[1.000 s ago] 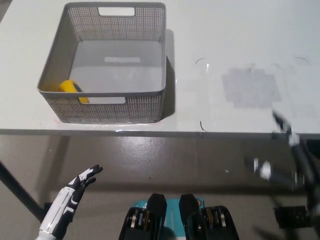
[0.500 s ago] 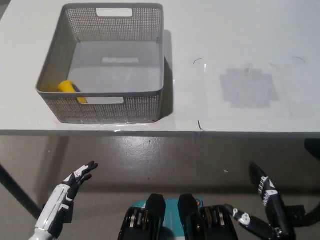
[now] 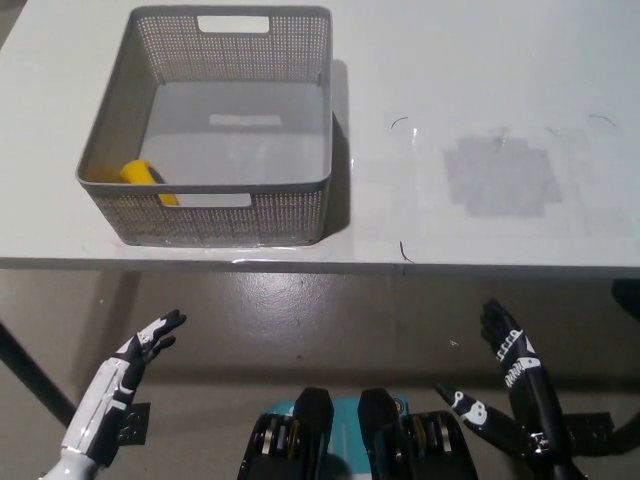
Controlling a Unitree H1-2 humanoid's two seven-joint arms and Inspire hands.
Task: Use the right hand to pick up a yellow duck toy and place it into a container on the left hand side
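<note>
Duck [image 3: 143, 175] in basket [image 3: 300, 70], right hand [image 3: 512, 372] fingers spread, empty

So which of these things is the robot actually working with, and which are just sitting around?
Part of the job:
- small yellow duck toy, lying inside the basket
- grey perforated plastic basket
- black right hand, open, below the table edge

Just there:
- white table
- white left hand, open, resting low

The left hand [image 3: 135, 352] is white along its slim forearm shell, with black fingers and black patches near the knuckles. The right hand [image 3: 505, 350] is black throughout, with small white markings on its segments.
</note>
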